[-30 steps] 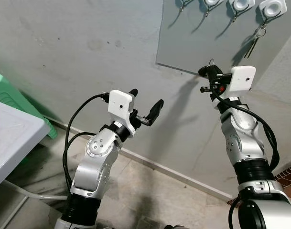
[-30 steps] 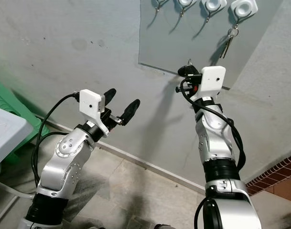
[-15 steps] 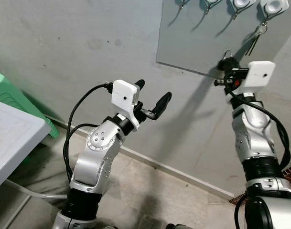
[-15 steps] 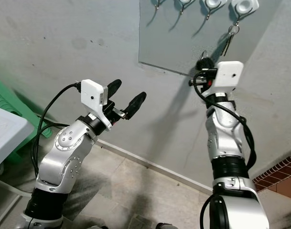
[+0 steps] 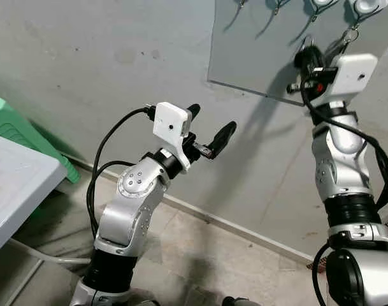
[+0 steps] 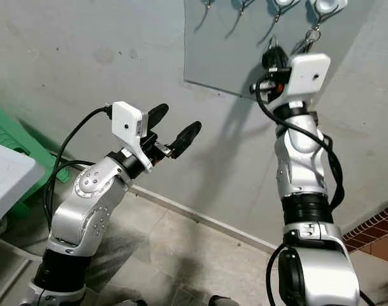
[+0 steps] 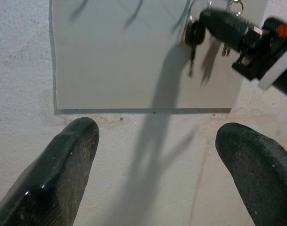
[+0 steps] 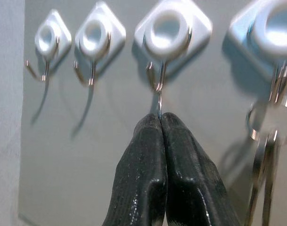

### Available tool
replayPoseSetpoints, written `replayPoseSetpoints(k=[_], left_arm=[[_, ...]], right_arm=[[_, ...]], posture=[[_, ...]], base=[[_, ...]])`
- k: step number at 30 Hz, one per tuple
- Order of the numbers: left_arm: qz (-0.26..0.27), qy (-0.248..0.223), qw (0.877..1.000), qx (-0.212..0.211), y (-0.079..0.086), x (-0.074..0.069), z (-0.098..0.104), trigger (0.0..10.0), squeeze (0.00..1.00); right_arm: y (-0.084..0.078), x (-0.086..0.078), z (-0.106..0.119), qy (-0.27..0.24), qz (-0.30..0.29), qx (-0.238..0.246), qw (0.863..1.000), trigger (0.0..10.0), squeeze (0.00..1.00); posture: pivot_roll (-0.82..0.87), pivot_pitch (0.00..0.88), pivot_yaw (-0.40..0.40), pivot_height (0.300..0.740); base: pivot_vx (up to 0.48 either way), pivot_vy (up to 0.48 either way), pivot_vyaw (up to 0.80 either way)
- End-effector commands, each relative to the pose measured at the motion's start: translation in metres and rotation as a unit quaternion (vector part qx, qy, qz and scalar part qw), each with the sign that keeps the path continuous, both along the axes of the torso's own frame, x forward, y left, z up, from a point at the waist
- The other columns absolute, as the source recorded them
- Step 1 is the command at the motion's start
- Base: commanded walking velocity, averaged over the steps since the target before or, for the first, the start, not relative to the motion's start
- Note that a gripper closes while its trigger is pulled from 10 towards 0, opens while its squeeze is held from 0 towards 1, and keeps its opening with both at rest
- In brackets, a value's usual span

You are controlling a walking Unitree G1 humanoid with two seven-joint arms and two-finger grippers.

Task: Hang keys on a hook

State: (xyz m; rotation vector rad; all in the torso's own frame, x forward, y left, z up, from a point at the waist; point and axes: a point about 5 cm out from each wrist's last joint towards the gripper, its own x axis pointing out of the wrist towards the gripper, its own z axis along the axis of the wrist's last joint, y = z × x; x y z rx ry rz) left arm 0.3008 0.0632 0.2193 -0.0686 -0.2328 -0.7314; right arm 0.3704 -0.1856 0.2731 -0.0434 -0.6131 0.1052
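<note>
My right gripper [image 8: 160, 123] raised to grey board [image 5: 257, 57] on wall, jaws pinched together on key ring [image 8: 159, 104], tip just under third hook [image 8: 157, 77]. Black key [image 7: 194, 35] dangles below my fingers, against board. Another set of keys [image 8: 268, 141] already hangs from neighbouring hook [image 8: 278, 77]. My left gripper [image 5: 209, 131] held lower, well apart from board, jaws wide, holding nothing.

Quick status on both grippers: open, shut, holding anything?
Left gripper: open, empty, raised before the wall.
Right gripper: shut on the keys, its fingertips just below a hook on the board.
</note>
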Motion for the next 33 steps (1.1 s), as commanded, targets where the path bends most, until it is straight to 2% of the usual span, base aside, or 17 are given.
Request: replayPoseSetpoints(k=[1, 16, 19, 24, 33], left_arm=[[-0.003, -0.009, 1.0, -0.001, 0.0, -0.003, 0.006, 10.0, 0.0], [-0.004, 0.002, 1.0, -0.01, 0.0, -0.004, 0.006, 10.0, 0.0], [-0.003, 0.004, 1.0, -0.011, 0.0, -0.004, 0.006, 10.0, 0.0], [0.0, 0.007, 1.0, -0.014, 0.001, -0.005, 0.005, 10.0, 0.0], [0.003, 0.015, 1.0, -0.022, 0.003, -0.005, 0.005, 10.0, 0.0]], right_arm=[[-0.002, -0.005, 0.016, -0.035, -0.007, 0.0, 0.999, 10.0, 0.0], [-0.003, -0.009, 0.023, -0.051, -0.008, -0.015, 0.999, 10.0, 0.0], [0.0, -0.01, 0.024, -0.052, -0.005, -0.029, 0.998, 10.0, 0.0], [0.006, -0.011, 0.025, -0.061, -0.008, -0.092, 0.994, 10.0, 0.0], [0.01, -0.011, 0.021, -0.057, -0.009, -0.131, 0.99, 10.0, 0.0]], posture=[[0.02, 0.16, -0.006, 0.74], [0.02, 0.165, -0.005, 0.74], [0.02, 0.168, -0.006, 0.74], [0.02, 0.168, -0.009, 0.74], [0.02, 0.171, -0.012, 0.74]], base=[[0.0, 0.0, 0.0], [0.0, 0.0, 0.0], [0.0, 0.0, 0.0], [0.0, 0.0, 0.0], [0.0, 0.0, 0.0]])
